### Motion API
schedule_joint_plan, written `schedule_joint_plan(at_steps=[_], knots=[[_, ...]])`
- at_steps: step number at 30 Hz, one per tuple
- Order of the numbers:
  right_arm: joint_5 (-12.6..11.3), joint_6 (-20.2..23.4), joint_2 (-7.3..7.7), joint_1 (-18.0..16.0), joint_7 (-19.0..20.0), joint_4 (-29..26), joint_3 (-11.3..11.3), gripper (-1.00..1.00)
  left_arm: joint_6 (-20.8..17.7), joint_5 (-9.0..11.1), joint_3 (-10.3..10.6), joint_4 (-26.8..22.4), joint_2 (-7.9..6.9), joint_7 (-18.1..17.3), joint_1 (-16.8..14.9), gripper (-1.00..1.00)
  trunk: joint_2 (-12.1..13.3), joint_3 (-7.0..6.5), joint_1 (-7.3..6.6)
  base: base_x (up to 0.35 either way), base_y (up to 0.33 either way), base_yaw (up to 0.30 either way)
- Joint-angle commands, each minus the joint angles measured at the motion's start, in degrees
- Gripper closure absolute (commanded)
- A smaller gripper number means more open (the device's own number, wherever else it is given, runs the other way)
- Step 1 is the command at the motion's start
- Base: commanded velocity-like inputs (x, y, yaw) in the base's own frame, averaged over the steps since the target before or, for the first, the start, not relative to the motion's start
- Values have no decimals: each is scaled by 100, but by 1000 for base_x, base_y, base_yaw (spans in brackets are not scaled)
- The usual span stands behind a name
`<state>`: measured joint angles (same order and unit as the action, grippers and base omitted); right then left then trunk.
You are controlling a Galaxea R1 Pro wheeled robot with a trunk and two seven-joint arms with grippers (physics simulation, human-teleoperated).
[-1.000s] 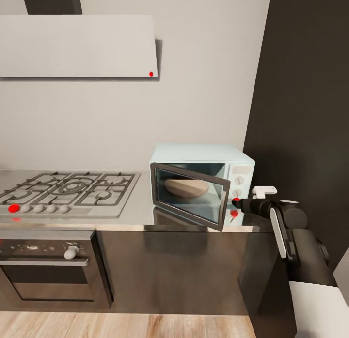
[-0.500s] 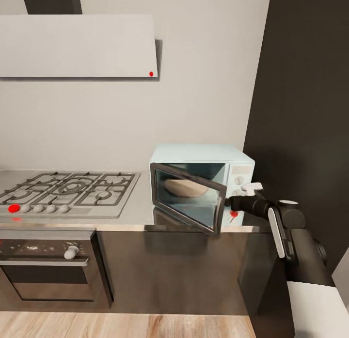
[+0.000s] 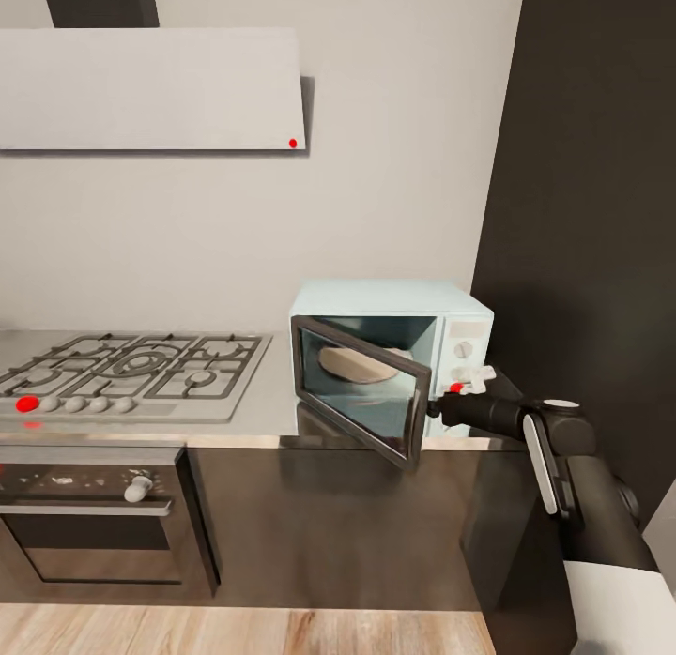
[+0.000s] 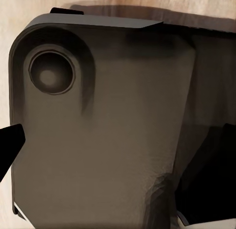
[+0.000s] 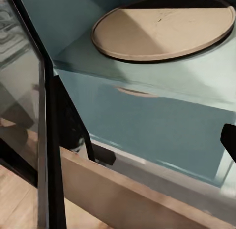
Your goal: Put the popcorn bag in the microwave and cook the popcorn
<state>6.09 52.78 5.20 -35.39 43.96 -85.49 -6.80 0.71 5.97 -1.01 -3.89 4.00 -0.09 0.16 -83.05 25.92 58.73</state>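
Mint-blue microwave (image 3: 441,310): stands on the tabletop (image 3: 272,392) against the pale wall, at the right end of the run, just beside a tall dark panel (image 3: 591,214).
Microwave door (image 3: 361,390): dark glass in a dark frame, hinged at its left edge and swung partly open, its free edge angled out toward the robot and the right arm.
Long axis: the microwave box runs side to side along the wall; its opening faces the robot.
Inside: a round tan turntable plate (image 5: 162,27) lies flat on the pale blue floor of the cavity; in the right wrist view the door's dark frame (image 5: 49,140) stands upright at the side.
Control panel (image 3: 463,350): pale, at the microwave's right, with round knobs.
Right gripper (image 3: 460,397): at the free edge of the door, in front of the control panel; whether its fingers are apart or closed cannot be told.
Left gripper: the left wrist view gives a dark rounded housing (image 4: 98,125) close up over wood floor; its state cannot be told.
Gas hob (image 3: 131,373): grey with black grates, set in the tabletop well left of the microwave.
Oven (image 3: 89,519): steel, below the hob.
Hood (image 3: 150,87): pale, on the wall above the hob.
Popcorn bag: cannot be located.
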Motion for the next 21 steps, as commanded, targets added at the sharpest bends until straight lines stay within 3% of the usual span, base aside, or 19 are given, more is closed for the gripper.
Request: schedule_joint_plan(at_steps=[1,21], knots=[[51,21,-1,-4,60,-7,-6,-100,7,59,-5,-6,2,-1,2,-100,-3,5,0,0,23,0],[42,59,50,-3,75,3,-2,-100,4,53,-5,-6,13,0,2,-100,-3,5,0,-115,201,0]])
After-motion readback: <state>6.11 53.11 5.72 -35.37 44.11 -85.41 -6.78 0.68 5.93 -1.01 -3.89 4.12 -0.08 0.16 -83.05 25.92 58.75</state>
